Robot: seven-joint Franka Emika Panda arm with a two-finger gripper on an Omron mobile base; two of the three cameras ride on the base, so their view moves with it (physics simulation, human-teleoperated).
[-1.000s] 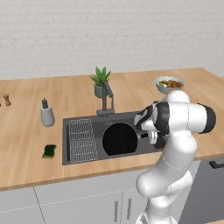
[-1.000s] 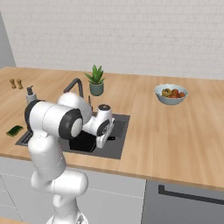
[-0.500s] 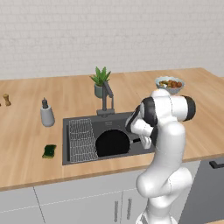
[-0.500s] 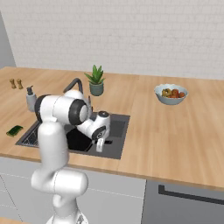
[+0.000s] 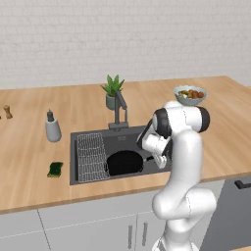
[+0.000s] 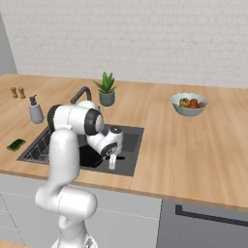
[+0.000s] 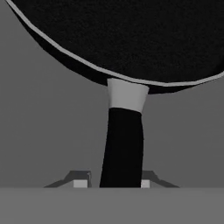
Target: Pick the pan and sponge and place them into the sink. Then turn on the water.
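The black pan (image 5: 125,163) lies low in the dark grey sink (image 5: 93,177), right of its wire rack (image 5: 91,157). Down in the basin's right part, my gripper (image 5: 160,160) is shut on the pan's thin handle. In the hand view the handle (image 7: 122,148) runs up between my fingertips (image 7: 81,180) to the pan's round body (image 7: 131,39). From the right the pan (image 6: 88,156) and gripper (image 6: 112,162) sit inside the sink (image 6: 131,145). The green sponge (image 5: 55,168) lies on the counter left of the sink, far from the gripper. No water runs from the faucet (image 5: 120,104).
A grey soap dispenser (image 5: 52,128) stands left of the sink and a potted plant (image 5: 112,91) behind the faucet. A pale bowl of fruit (image 5: 189,94) sits at the back right. Two small shakers (image 6: 18,92) stand at the far left. Open wooden counter (image 6: 193,150) lies right of the sink.
The arm has folded down and carried the pan lower into the sink, slightly toward the front. The sponge has not moved.
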